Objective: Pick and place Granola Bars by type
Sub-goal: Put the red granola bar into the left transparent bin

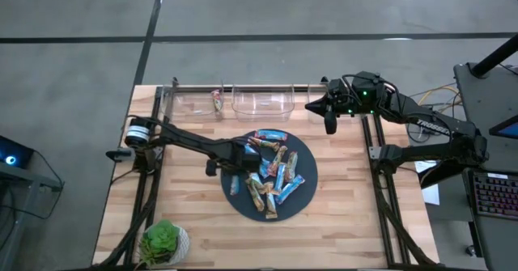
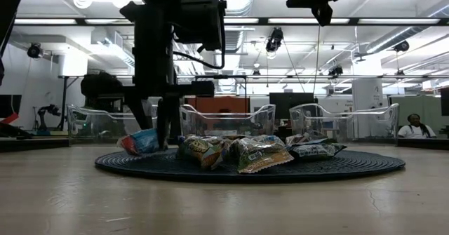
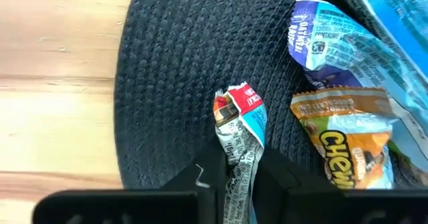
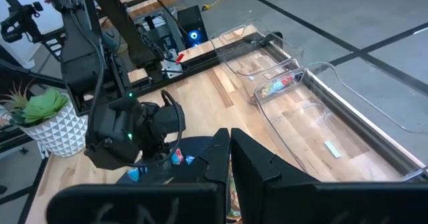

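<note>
Several granola bars (image 1: 271, 174) lie heaped on a dark round mat (image 1: 301, 202) in the middle of the table, some blue, some blue with red and white, some brown-tan. My left gripper (image 3: 238, 167) points down over the mat's left part, shut on a blue, red and white bar (image 3: 239, 120); the low view shows this bar (image 2: 140, 142) at the mat's left edge. One bar (image 1: 217, 103) lies in the left clear bin. My right gripper (image 1: 330, 125) hangs shut, high above the table near the far right bin. My left gripper pinches the blue, red and white bar across its width (image 3: 235, 150) between its two fingers, coming from above and pointing down. The wrapper's crumpled red end (image 3: 235, 102) sticks out past the fingertips. In the low view the bar sits low at the mat (image 2: 133, 163), slightly tilted.
Three clear bins (image 1: 263, 103) stand in a row along the table's far edge. A potted green plant (image 1: 166, 243) stands at the near left corner. Bare wood lies left and right of the mat. A brown-tan bar (image 3: 344, 144) lies close beside the held one.
</note>
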You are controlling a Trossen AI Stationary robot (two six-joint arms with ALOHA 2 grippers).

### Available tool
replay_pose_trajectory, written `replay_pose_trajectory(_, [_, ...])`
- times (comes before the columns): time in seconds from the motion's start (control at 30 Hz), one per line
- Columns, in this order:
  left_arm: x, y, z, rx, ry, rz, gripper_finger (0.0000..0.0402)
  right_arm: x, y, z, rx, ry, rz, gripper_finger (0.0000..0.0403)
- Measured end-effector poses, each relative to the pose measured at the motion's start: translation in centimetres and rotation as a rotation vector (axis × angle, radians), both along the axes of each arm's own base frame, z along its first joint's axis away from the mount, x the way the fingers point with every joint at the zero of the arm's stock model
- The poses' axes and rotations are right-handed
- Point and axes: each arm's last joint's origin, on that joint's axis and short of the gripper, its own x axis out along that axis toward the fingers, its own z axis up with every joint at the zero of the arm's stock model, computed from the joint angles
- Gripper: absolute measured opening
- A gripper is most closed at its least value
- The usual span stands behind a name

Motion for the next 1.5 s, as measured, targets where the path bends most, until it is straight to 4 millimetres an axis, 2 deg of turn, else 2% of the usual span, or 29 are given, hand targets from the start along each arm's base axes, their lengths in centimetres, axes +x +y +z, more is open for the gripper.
replay_pose_trajectory(0.13, [-0.3, 0.1, 1.5, 0.007, 0.014, -0.017, 0.003, 0.0, 0.0, 0.0, 0.0, 0.0, 0.0, 0.0008])
replay_pose_trajectory(0.3, [-0.9, 0.5, 4.3, 0.055, 0.023, -0.037, 0.003, 0.0, 0.0, 0.0, 0.0, -0.001, 0.001, 0.0008])
replay_pose_trajectory(0.47, [-2.2, 1.5, 7.5, 0.132, -0.004, -0.028, 0.003, 0.0, 0.0, 0.0, 0.003, -0.002, 0.0, 0.0008])
replay_pose_trajectory(0.57, [-3.5, 2.7, 9.7, 0.2, -0.027, -0.008, 0.003, 0.0, 0.0, 0.0, 0.003, -0.002, -0.001, 0.0008])
replay_pose_trajectory(0.8, [-7.4, 7.3, 13.5, 0.375, -0.037, 0.046, 0.003, 0.0, 0.0, 0.0, 0.033, -0.007, -0.01, 0.0008])
replay_pose_trajectory(0.97, [-9.8, 11.3, 15.1, 0.458, -0.01, 0.058, 0.003, 0.0, 0.0, 0.0, 0.061, -0.009, -0.019, 0.0008])
replay_pose_trajectory(1.3, [-13.1, 19.2, 15.8, 0.566, 0.052, 0.051, 0.003, 0.0, 0.0, 0.0, 0.08, -0.009, -0.025, 0.0008])
replay_pose_trajectory(1.5, [-14.4, 22.6, 15.7, 0.591, 0.039, 0.035, 0.003, 0.0, 0.0, -0.1, 0.08, -0.008, -0.026, 0.0008])
